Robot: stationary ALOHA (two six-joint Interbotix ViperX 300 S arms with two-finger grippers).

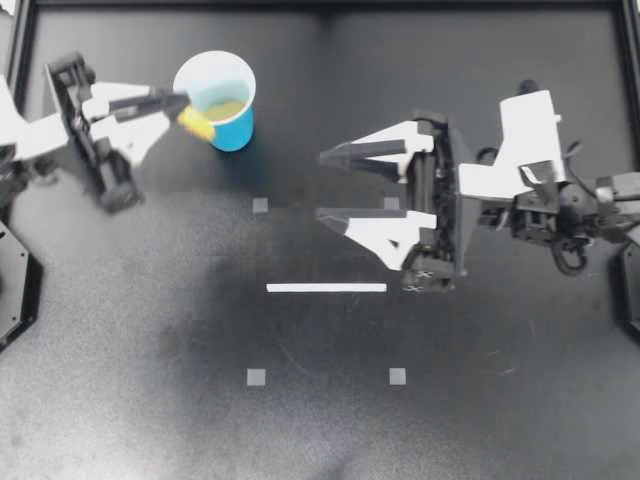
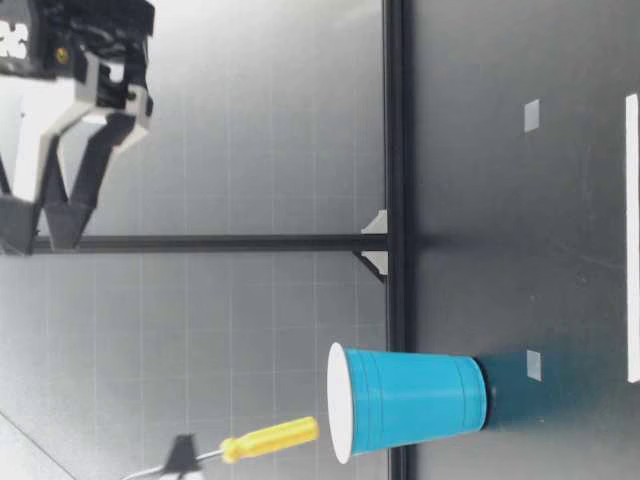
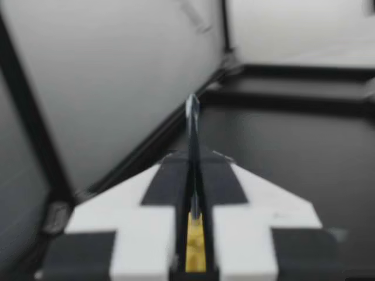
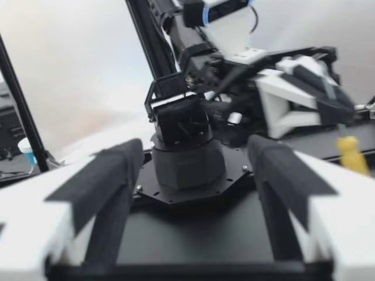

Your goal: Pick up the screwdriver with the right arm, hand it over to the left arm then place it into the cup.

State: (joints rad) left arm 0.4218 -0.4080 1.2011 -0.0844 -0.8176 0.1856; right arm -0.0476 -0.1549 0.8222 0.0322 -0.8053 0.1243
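Screwdriver [image 1: 197,122] position: clamped by its metal shaft between the closed fingers of my left gripper [image 1: 178,100], yellow handle pointing down. The low view shows the handle end just above the rim of the blue cup [image 1: 236,131], at the edge of its opening. The cup stands upright on the table [image 1: 150,350]. My right gripper [image 1: 325,185] is wide open and empty, well apart from the cup

Black table [image 1: 150,400], blue cup [image 1: 226,94], white strip [image 1: 326,288], grey squares [image 1: 256,377]
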